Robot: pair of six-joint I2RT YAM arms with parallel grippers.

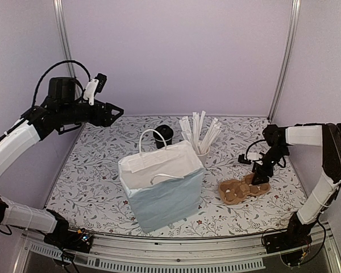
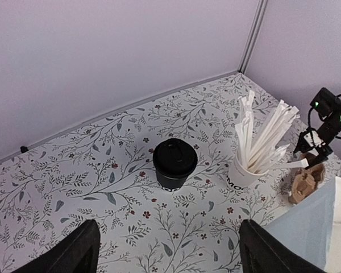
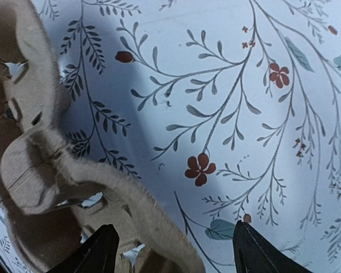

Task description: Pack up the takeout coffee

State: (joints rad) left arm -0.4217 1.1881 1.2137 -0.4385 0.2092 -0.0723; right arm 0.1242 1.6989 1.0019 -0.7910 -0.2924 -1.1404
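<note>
Takeout coffee: squat black paper cup w/ matte lid, upright on floral table, ahead of left gripper, centred btwn its jaws but well apart. Looks like that gripper is holding still. Those jaws are spread wide, empty. Right gripper is parted too, straddling fuzzy pulp carrier rim w/o pinching it, prob. positioning it.

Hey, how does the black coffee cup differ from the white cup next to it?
The black coffee cup is dark all over; the white cup is white with dark lettering. The black coffee cup is capped with a black lid; the white cup is open and stuffed with tall white wrapped sticks. Both stand upright on the floral table.
</note>
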